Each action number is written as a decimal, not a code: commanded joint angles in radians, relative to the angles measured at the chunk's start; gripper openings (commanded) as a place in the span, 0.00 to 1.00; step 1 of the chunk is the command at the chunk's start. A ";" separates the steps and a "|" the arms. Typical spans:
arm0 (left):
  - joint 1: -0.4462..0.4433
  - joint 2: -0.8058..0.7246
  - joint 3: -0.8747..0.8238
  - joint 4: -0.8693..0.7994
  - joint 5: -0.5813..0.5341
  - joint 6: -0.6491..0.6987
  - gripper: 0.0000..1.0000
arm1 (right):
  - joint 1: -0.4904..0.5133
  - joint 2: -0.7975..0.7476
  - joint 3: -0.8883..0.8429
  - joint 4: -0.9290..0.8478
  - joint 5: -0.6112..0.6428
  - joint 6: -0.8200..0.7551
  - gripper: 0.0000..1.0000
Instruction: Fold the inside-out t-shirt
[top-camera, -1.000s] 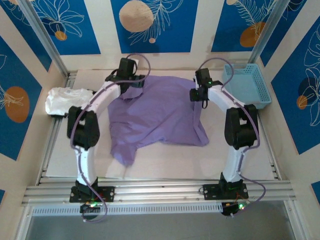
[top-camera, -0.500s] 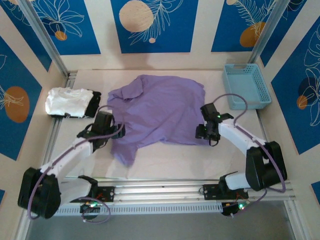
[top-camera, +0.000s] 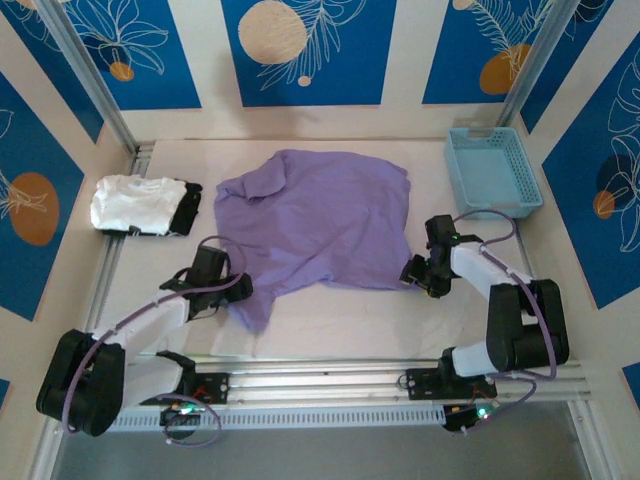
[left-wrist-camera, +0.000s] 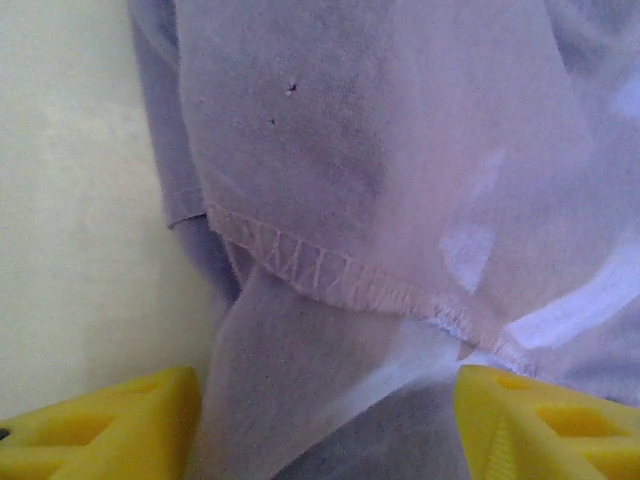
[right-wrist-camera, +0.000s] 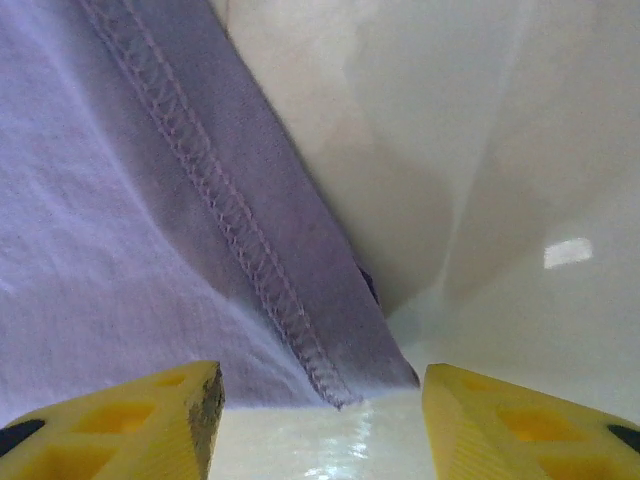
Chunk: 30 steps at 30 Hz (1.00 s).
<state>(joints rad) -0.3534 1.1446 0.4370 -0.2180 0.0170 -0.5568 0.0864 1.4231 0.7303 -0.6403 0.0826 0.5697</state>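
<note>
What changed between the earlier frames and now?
Both arms drew back from the far edge of the t-shirt to its near side. The left gripper now sits at the near-left corner and the right gripper at the near-right hem corner, fingers apart around the fabric, not closed on it. The t-shirt, white garment and blue basket stayed roughly put.

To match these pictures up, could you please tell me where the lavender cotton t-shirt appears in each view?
Top external: lavender cotton t-shirt spread across the pale table.
Left wrist: centre and right, above the yellow fingers.
Right wrist: left half, hem corner bottom centre.
Shared landmark: the hem meeting the table.
</note>
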 joint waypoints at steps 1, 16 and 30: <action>0.010 0.031 -0.022 0.067 0.065 -0.029 0.57 | -0.013 0.042 0.006 0.042 -0.090 0.012 0.52; 0.037 -0.112 0.120 0.049 0.060 -0.013 0.00 | -0.071 -0.431 0.106 0.107 -0.097 -0.017 0.00; 0.037 0.109 0.900 0.008 0.089 0.040 0.00 | -0.139 -0.543 0.793 0.024 -0.040 -0.076 0.00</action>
<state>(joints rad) -0.3271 1.1484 1.2285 -0.2008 0.1081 -0.5571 -0.0483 0.8516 1.4532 -0.6083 0.0074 0.5228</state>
